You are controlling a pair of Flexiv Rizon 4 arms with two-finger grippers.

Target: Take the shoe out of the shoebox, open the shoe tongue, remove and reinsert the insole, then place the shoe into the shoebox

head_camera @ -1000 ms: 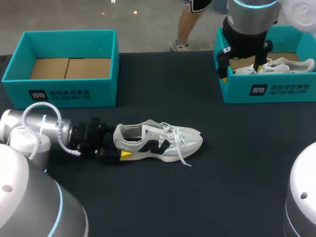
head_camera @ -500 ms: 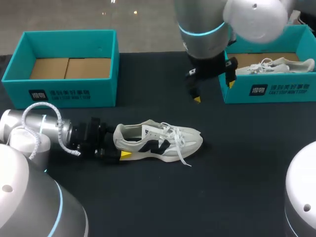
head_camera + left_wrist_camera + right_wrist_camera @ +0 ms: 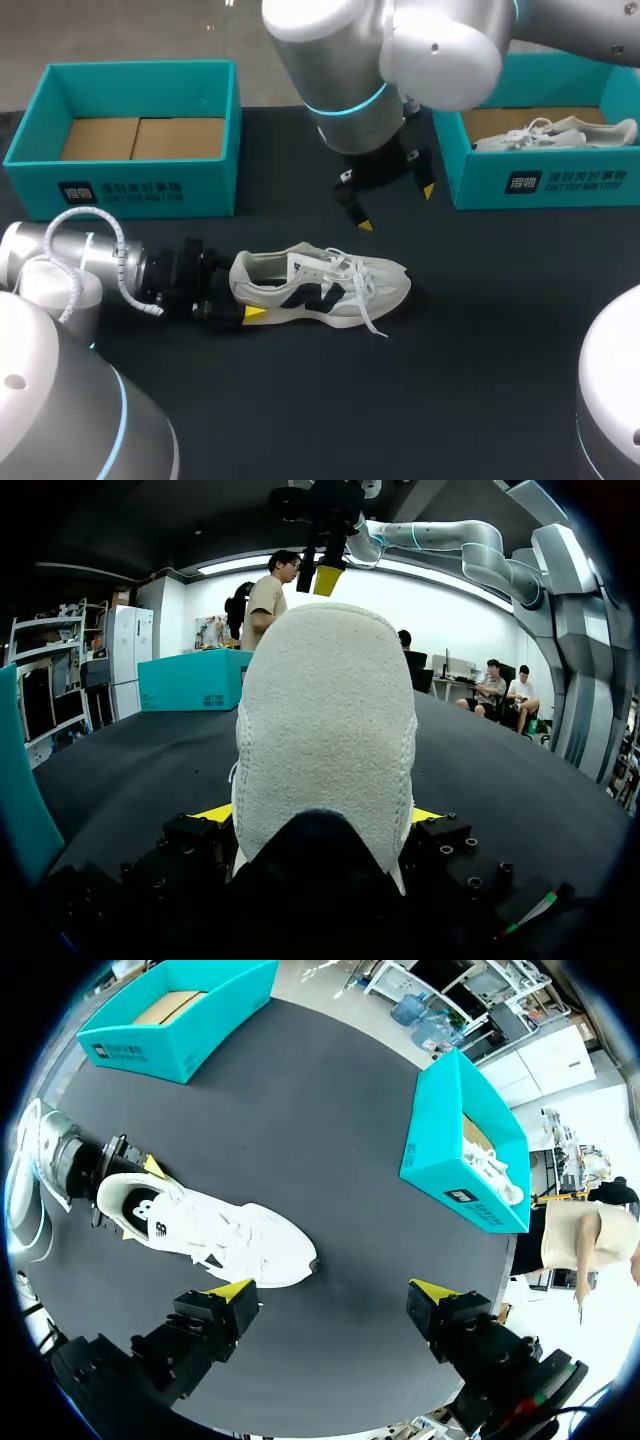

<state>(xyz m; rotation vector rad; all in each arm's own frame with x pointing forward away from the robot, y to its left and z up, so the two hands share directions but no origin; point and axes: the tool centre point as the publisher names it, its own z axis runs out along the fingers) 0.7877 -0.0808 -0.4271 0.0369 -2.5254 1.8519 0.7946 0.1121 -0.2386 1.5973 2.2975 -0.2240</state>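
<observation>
A white sneaker [image 3: 325,284] with a dark logo lies on the black table, toe to the right. My left gripper [image 3: 238,290] is shut on its heel, one finger on each side, with a yellow tip showing on the near side. In the left wrist view the heel [image 3: 325,730] fills the space between the fingers of that gripper [image 3: 322,815]. My right gripper [image 3: 396,208] hangs open and empty above the table, just behind the sneaker. In its own view the right gripper [image 3: 331,1290] is open above the table, with the sneaker [image 3: 210,1230] lying beyond one finger.
A teal shoebox [image 3: 130,175] at the back left shows only its cardboard floor. A second teal shoebox [image 3: 540,185] at the back right holds another white shoe [image 3: 555,133]. The right arm's bulky wrist [image 3: 350,70] hangs over the table's middle back.
My right arm has swung left from above the right-hand box to a spot over the table just behind the sneaker, its gripper staying open. The left arm and the sneaker have not moved.
</observation>
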